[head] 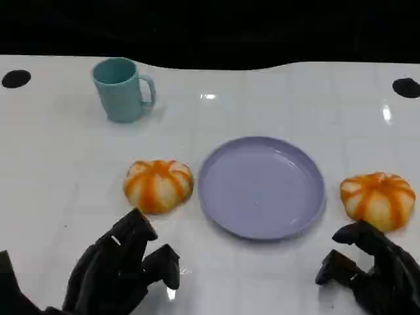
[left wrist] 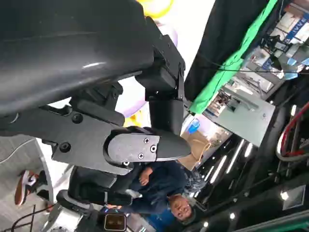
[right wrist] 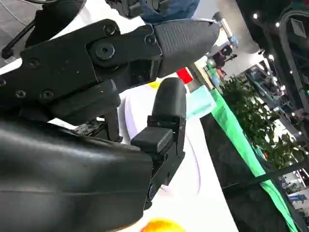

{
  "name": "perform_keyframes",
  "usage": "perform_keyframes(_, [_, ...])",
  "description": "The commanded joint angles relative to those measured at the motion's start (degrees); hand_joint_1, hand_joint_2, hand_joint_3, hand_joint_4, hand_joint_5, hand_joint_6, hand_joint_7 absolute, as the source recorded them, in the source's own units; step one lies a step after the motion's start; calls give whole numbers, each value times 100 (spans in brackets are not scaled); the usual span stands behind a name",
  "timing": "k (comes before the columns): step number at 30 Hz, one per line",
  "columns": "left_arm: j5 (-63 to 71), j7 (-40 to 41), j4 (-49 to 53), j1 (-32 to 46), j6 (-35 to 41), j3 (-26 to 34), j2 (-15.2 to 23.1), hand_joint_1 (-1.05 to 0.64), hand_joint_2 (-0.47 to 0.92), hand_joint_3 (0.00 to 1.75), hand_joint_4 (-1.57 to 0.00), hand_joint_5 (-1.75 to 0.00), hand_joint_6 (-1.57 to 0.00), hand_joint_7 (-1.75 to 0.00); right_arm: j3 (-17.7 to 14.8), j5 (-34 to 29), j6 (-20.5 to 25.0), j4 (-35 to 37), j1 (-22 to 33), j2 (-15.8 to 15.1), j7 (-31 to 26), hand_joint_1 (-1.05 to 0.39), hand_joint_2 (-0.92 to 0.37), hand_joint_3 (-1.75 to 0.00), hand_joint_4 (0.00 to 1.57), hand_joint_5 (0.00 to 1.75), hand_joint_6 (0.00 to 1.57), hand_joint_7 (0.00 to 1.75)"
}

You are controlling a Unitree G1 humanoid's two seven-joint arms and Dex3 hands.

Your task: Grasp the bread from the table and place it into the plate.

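Nothing is done yet — the plate is lying bare on the white surface, and I am still to grasp anything. 2 bread rolls are sitting beside the plate: one bread roll just off its left rim, another roll off its right rim. My left hand is hovering just short of the left roll, fingers nearly closed and holding nothing; my right hand is waiting near the right roll — partly spread, untouching.
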Motion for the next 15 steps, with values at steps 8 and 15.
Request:
perform_keyframes(8, [-26, 5, -33, -5, 46, 39, 64, -55, 92, 27, -80, -175, -61, -164, -29, -58, -117, 15, -31, -119, -16, -53, -92, -22, 67, 148, 59, 116])
perform_keyframes(15, [32, 76, -92, 28, 25, 38, 20, -56, 92, 25, -80, -175, -61, -163, -49, -7, -83, -15, -12, -80, -68, -51, -92, -21, 67, 148, 59, 117])
